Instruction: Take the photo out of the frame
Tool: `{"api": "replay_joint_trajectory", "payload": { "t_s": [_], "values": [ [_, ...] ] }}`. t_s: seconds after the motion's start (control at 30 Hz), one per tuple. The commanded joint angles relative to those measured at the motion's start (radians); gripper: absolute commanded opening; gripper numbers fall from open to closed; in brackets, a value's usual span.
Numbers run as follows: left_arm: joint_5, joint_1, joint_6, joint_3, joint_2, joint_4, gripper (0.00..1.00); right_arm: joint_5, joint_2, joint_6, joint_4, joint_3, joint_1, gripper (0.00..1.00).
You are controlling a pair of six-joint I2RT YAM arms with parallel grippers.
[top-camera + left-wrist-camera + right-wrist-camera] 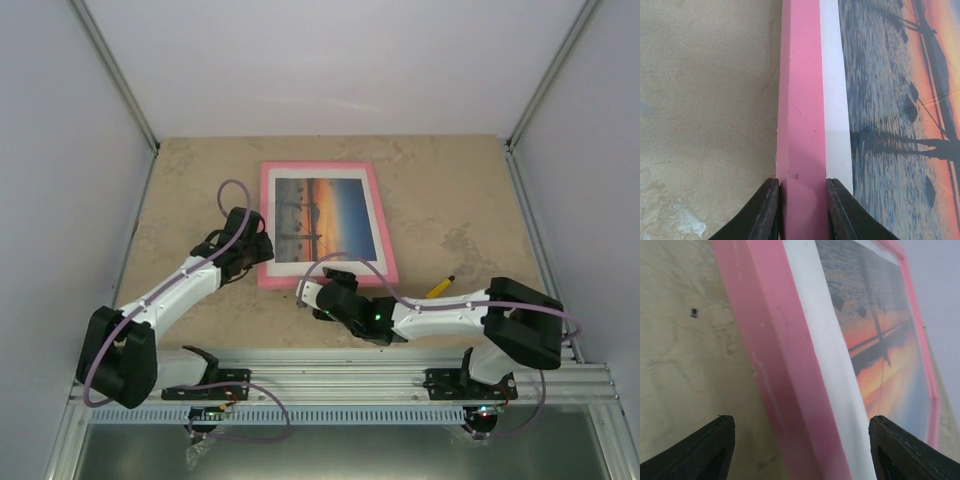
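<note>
The pink frame (268, 230) is face up with its near side held up off the table, holding the sunset photo (325, 215) behind a white mat. My left gripper (257, 243) is shut on the frame's left rail (801, 125), one finger (765, 212) on the outer side and the other on the mat side. The photo (900, 125) fills the right of the left wrist view. My right gripper (308, 292) is open at the frame's near edge; its fingers (710, 447) straddle the pink rail (785, 390) without touching it. The photo (880, 340) shows beyond.
A yellow pencil (439, 287) lies on the beige stone tabletop (450, 200) right of the frame. White walls enclose the back and sides. A metal rail (340, 375) with the arm bases runs along the near edge.
</note>
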Motion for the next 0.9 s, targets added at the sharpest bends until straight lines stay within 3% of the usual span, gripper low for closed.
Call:
{"api": "replay_joint_trajectory", "payload": {
  "t_s": [0.0,0.23,0.43,0.5,0.63,0.7,0.77,0.87],
  "values": [
    [0.079,-0.003,-0.034,0.027,-0.058,0.124,0.0,0.166,0.072,-0.142,0.115,0.056,0.008,0.72],
    [0.08,-0.003,-0.046,0.005,-0.072,0.137,0.0,0.281,0.212,-0.311,0.293,0.093,0.017,0.55],
    [0.052,-0.003,-0.068,-0.023,-0.123,0.152,0.04,0.346,0.246,-0.39,0.384,0.1,0.023,0.32],
    [0.03,-0.003,-0.083,-0.047,-0.155,0.166,0.1,0.346,0.233,-0.388,0.387,0.097,0.024,0.24],
    [-0.021,-0.003,-0.105,-0.068,-0.221,0.154,0.3,0.344,0.194,-0.382,0.379,0.09,0.029,0.08],
    [-0.039,-0.003,-0.113,-0.071,-0.258,0.143,0.34,0.351,0.175,-0.387,0.385,0.082,0.031,0.01],
    [-0.058,-0.003,-0.125,-0.074,-0.299,0.131,0.39,0.35,0.149,-0.396,0.404,0.066,0.031,0.0],
    [-0.096,-0.003,-0.148,-0.082,-0.373,0.108,0.56,0.34,0.102,-0.393,0.423,0.045,0.031,0.01]
  ]
}}
